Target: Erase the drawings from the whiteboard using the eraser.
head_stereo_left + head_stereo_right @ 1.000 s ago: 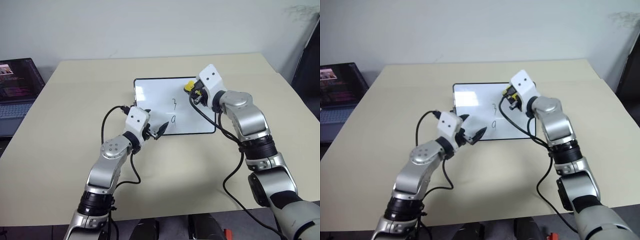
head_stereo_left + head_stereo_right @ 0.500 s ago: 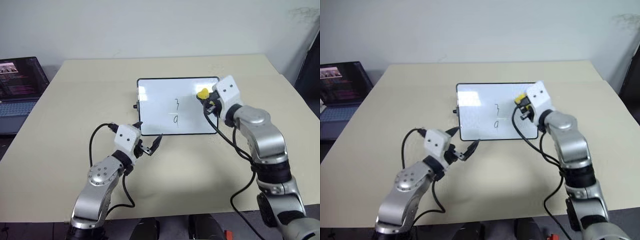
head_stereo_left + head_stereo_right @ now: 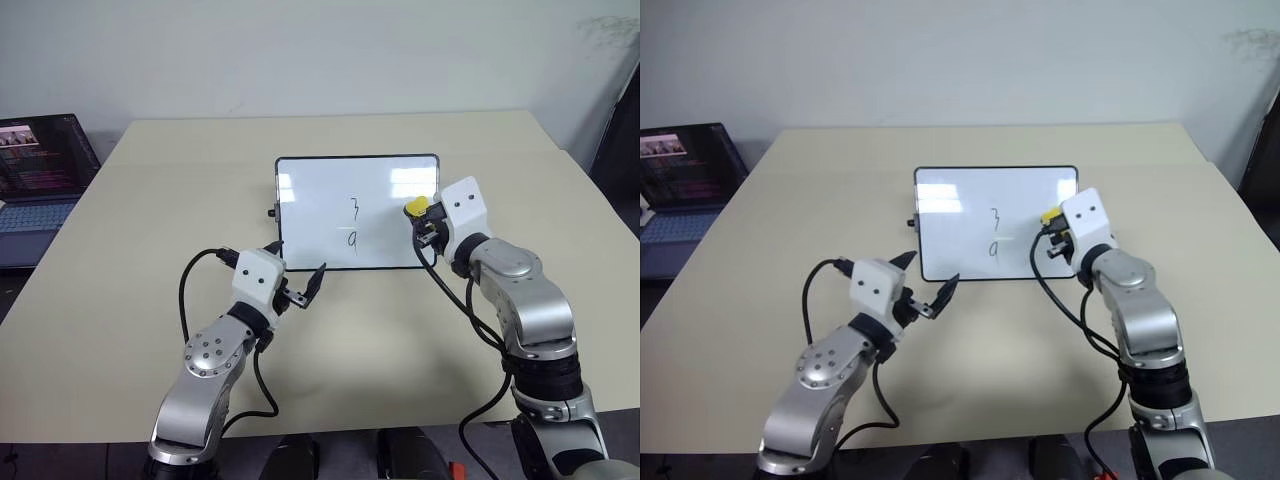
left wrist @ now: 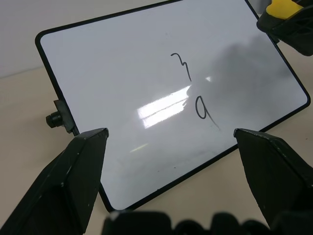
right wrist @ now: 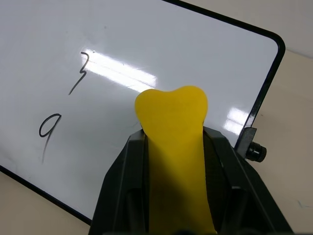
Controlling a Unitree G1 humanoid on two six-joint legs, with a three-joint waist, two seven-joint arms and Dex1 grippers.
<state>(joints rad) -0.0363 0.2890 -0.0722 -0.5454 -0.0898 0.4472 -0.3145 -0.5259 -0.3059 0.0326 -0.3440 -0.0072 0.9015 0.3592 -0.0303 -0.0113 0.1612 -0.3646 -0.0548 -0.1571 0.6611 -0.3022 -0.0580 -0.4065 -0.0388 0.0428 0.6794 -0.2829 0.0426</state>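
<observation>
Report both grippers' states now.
Left gripper: open, holding nothing.
Right gripper: shut on the eraser.

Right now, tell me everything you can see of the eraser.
The eraser is a small yellow block with a rounded, slightly notched tip, soft-looking. It is clamped between the right gripper's two black fingers, its tip sticking out past them. It is held over the right part of the whiteboard, right of the drawings. Whether it touches the surface cannot be told.
</observation>
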